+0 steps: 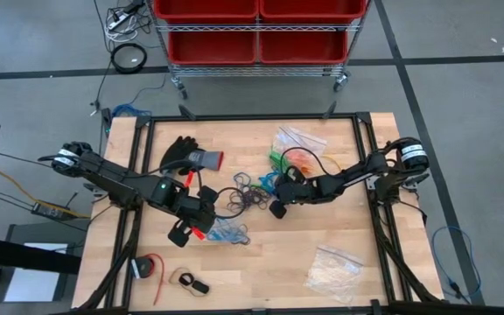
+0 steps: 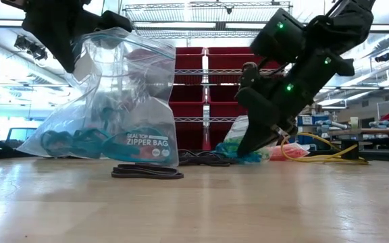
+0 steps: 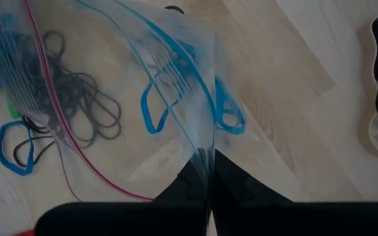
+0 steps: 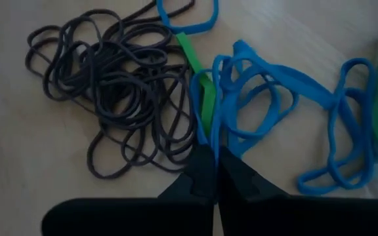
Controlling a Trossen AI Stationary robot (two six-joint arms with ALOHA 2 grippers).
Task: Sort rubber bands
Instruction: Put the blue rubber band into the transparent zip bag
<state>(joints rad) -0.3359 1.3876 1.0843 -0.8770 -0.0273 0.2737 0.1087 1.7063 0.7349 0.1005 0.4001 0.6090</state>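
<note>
Rubber bands (image 4: pixel 123 85) are lying in a loose heap at the middle of the wooden table (image 1: pixel 339 219): a dark tangle, with blue loops (image 4: pixel 268 105) and a green band (image 4: pixel 199 75) just beside it. The right gripper (image 4: pixel 212 154) is sitting at the edge of this heap, its fingers pressed together on a blue loop where it crosses the green band. The left gripper (image 3: pixel 209 160) is pinching, fingers fully together, the edge of a clear zipper bag (image 2: pixel 123 101) and is holding it up off the table near the front-left of the heap; blue bands are showing inside the bag. A second bag with orange and green contents (image 1: pixel 297 150) is lying behind the heap. A black glove (image 1: pixel 182 156) is lying towards the left.
</note>
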